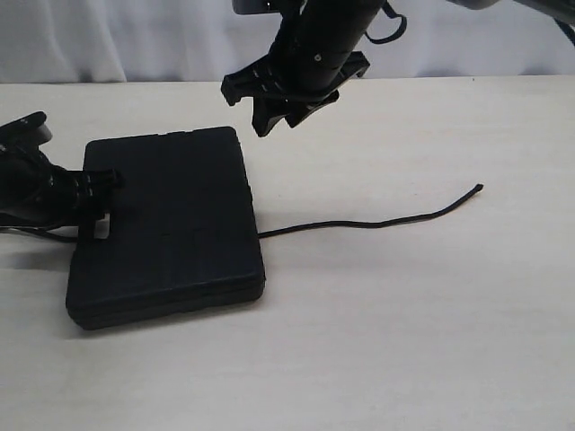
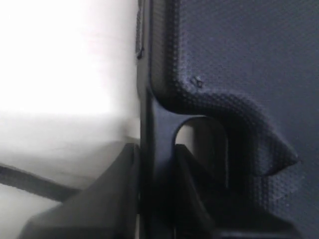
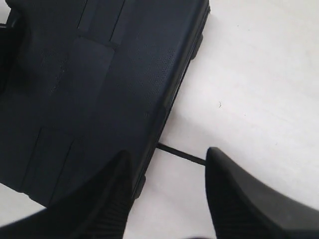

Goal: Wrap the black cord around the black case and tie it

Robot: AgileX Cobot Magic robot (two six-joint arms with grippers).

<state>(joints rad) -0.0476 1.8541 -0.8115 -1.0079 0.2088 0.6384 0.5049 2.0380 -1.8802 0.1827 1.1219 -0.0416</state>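
Left fingers [image 2: 112, 199] clamp black case [image 1: 171, 224] at handle [image 2: 157, 149]; right fingers [image 3: 239, 199] spread, hovering. Next, probably: right grabs black case and helps tip it up.

Basically black stuff on cream

Matte black case [image 1: 166, 224] with a fine pebbled grain all over, thin black cord [image 1: 377, 222], plain pale cream tabletop [image 1: 404, 341], white curtain [image 1: 108, 36] at the back, and black fingers [image 3: 94, 209] with ribbed inner faces.

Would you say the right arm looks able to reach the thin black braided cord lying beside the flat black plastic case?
Probably yes: the open right gripper hovers above the case, and the cord trails over bare table.
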